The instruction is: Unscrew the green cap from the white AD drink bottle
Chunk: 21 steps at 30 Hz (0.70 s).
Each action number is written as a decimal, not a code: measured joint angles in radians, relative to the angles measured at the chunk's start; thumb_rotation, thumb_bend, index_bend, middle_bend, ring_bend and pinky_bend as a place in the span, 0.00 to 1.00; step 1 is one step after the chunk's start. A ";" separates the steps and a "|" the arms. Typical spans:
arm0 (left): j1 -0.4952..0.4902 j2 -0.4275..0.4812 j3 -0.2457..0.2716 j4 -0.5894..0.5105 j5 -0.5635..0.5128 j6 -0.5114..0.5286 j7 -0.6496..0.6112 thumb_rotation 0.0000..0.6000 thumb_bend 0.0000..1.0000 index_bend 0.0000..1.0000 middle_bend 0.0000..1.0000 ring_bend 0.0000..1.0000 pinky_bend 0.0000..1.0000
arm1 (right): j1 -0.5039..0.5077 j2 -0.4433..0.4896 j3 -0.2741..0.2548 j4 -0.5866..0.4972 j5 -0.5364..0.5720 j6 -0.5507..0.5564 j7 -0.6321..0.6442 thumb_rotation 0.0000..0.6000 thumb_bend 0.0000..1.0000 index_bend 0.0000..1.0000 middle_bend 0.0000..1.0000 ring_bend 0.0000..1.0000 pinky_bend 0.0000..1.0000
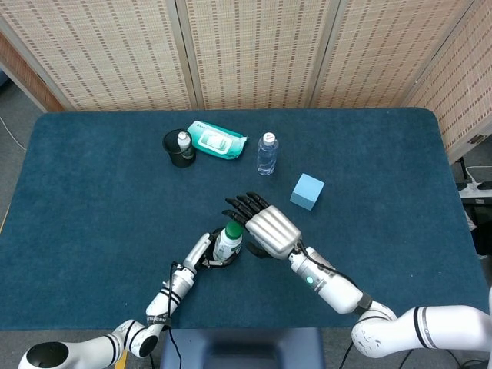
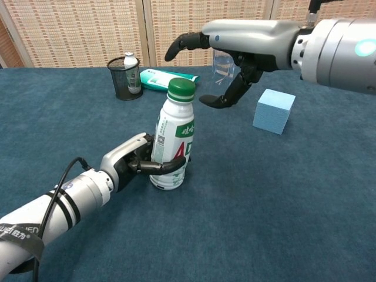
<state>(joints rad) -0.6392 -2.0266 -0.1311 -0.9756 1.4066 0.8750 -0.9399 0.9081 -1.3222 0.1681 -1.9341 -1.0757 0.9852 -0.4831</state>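
Woven-reed screens stand behind a dark blue felt table (image 1: 92,200). On it, the left hand (image 2: 136,160) grips the lower body of the white AD drink bottle (image 2: 173,147), fingers wrapped around it, holding it upright near the front middle of the table. Its green cap (image 2: 181,90) is on the neck. The right hand (image 2: 235,50) hovers above and just beyond the cap, holding nothing, fingers spread and extended toward the left, thumb hanging down, not touching the cap. To the right sits a light blue cube (image 1: 307,191). Farther back stand a clear water bottle (image 1: 266,154), a green wet-wipes pack (image 1: 217,140) and a black mesh cup (image 1: 179,149) with a small white bottle (image 1: 184,142) inside.
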 measured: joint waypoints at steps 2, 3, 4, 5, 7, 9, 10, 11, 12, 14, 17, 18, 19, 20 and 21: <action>0.001 -0.003 0.002 0.002 0.001 0.004 0.008 1.00 0.96 0.77 0.86 0.43 0.05 | 0.012 -0.009 0.007 0.007 0.030 -0.007 -0.014 1.00 0.34 0.22 0.00 0.00 0.00; 0.001 -0.004 0.002 0.003 0.002 0.005 0.010 1.00 0.96 0.77 0.86 0.43 0.05 | 0.018 -0.013 0.010 0.009 0.041 -0.010 -0.022 1.00 0.34 0.24 0.00 0.00 0.00; 0.002 -0.005 0.003 0.004 0.003 0.006 0.013 1.00 0.96 0.77 0.86 0.43 0.05 | 0.025 -0.018 0.014 0.011 0.052 -0.012 -0.032 1.00 0.34 0.25 0.00 0.00 0.00; 0.002 -0.006 0.003 0.005 0.003 0.008 0.016 1.00 0.96 0.77 0.86 0.43 0.05 | 0.030 -0.022 0.017 0.012 0.059 -0.013 -0.040 1.00 0.34 0.27 0.00 0.00 0.00; 0.003 -0.007 0.002 0.006 0.002 0.009 0.018 1.00 0.96 0.77 0.86 0.43 0.05 | 0.038 -0.028 0.020 0.013 0.073 -0.013 -0.050 1.00 0.34 0.28 0.00 0.00 0.00; 0.003 -0.006 0.003 0.005 0.003 0.009 0.018 1.00 0.96 0.77 0.86 0.43 0.05 | 0.042 -0.031 0.023 0.013 0.083 -0.012 -0.053 1.00 0.34 0.29 0.00 0.00 0.00; 0.003 -0.006 0.004 0.005 0.004 0.008 0.018 1.00 0.96 0.77 0.86 0.43 0.04 | 0.044 -0.032 0.025 0.011 0.090 -0.012 -0.053 1.00 0.34 0.29 0.00 0.00 0.00; 0.003 -0.006 0.005 0.004 0.006 0.009 0.018 1.00 0.96 0.77 0.86 0.43 0.04 | 0.045 -0.032 0.026 0.011 0.095 -0.012 -0.053 1.00 0.34 0.29 0.00 0.00 0.00; 0.003 -0.006 0.007 0.004 0.007 0.009 0.019 1.00 0.96 0.77 0.86 0.43 0.04 | 0.047 -0.032 0.028 0.010 0.098 -0.011 -0.052 1.00 0.34 0.29 0.00 0.00 0.00; 0.004 -0.007 0.008 0.004 0.009 0.011 0.021 1.00 0.96 0.77 0.86 0.43 0.04 | 0.049 -0.033 0.028 0.009 0.101 -0.009 -0.052 1.00 0.34 0.30 0.00 0.00 0.00; 0.005 -0.008 0.008 0.006 0.009 0.013 0.022 1.00 0.95 0.77 0.86 0.43 0.04 | 0.051 -0.035 0.028 0.008 0.102 -0.005 -0.052 1.00 0.34 0.33 0.00 0.00 0.00; 0.005 -0.009 0.008 0.006 0.009 0.012 0.022 1.00 0.95 0.77 0.86 0.43 0.04 | 0.052 -0.036 0.028 0.007 0.104 -0.005 -0.052 1.00 0.34 0.33 0.00 0.00 0.00; 0.005 -0.008 0.008 0.007 0.009 0.012 0.023 1.00 0.95 0.77 0.86 0.43 0.04 | 0.053 -0.036 0.028 0.005 0.106 -0.004 -0.051 1.00 0.34 0.34 0.00 0.00 0.00; 0.005 -0.007 0.009 0.006 0.009 0.011 0.022 1.00 0.95 0.77 0.86 0.43 0.04 | 0.054 -0.036 0.028 0.005 0.106 -0.004 -0.051 1.00 0.34 0.35 0.00 0.00 0.00; 0.005 -0.006 0.009 0.005 0.009 0.011 0.022 1.00 0.95 0.77 0.86 0.43 0.04 | 0.054 -0.037 0.027 0.004 0.106 -0.003 -0.053 1.00 0.34 0.35 0.00 0.00 0.00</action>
<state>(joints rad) -0.6342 -2.0331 -0.1217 -0.9710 1.4159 0.8859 -0.9184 0.9622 -1.3588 0.1947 -1.9296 -0.9695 0.9818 -0.5357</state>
